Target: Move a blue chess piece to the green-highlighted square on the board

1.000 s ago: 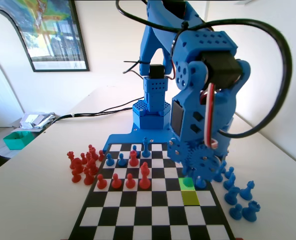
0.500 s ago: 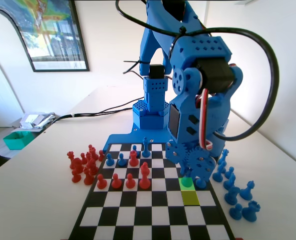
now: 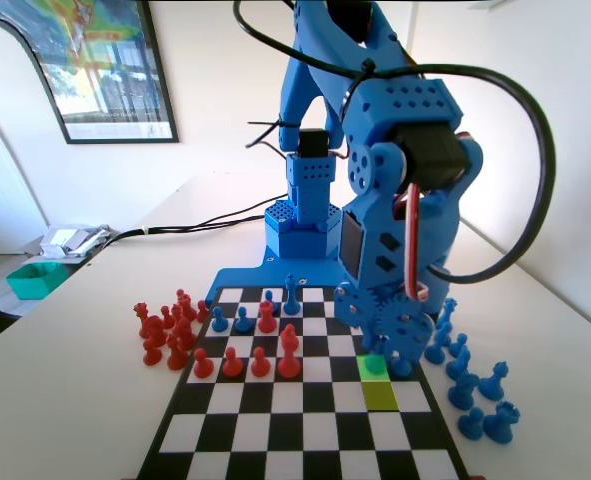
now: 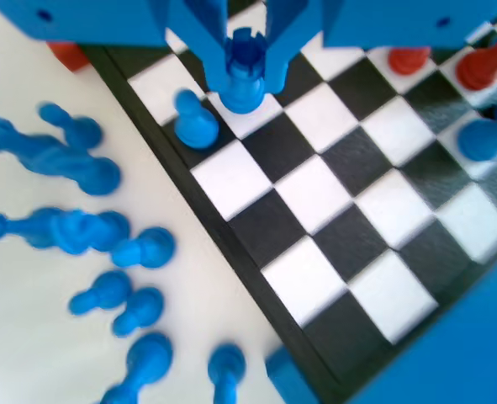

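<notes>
The blue arm's gripper reaches down at the right edge of the board in the fixed view, its tip over the green-highlighted square. The arm's bulk hides the jaws and whatever they hold from that camera.

The wrist view supplies this: the gripper has its two jaws closed against the sides of a notched-top blue piece, which is taller than a pawn. Its base is on or just above a white square, and the picture does not settle which.

The blue chess piece, a ball-headed pawn, stands free just beside it on the neighbouring black square at the board's edge. In the fixed view that pawn shows immediately right of the green square. A lime-tinted square lies one row nearer the camera, touching the green one.

Only the fixed view shows the two tints; in the wrist view the squares are plain black and white.

On the board the fixed view shows four red pawns in a row. Two more red pieces stand behind them, and at least three blue pieces are near the arm's base. A cluster of red pieces stands off the board's left edge.

Off its right edge stand spare blue pieces. The wrist view blurs these, so they cannot be counted there. That view also catches two red pieces at its upper right.
</notes>
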{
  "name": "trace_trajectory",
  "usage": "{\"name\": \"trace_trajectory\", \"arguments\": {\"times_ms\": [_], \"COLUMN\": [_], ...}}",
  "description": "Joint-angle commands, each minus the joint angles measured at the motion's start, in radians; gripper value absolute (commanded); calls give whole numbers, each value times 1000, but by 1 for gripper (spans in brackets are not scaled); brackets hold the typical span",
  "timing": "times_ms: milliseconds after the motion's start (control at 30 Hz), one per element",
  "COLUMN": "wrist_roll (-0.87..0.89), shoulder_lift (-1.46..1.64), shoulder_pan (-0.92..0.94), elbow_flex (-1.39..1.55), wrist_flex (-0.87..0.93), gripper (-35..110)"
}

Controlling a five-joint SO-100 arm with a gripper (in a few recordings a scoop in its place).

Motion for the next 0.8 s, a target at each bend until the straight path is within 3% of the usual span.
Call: {"name": "trace_trajectory", "arguments": {"times_ms": [0,767], "wrist_roll": [-11,-40], "shoulder_lift": [55,43], "shoulder_pan": [-18,-20], "elbow_flex": [-8,-21], "wrist_flex": [14,14], "gripper": [1,11]}}
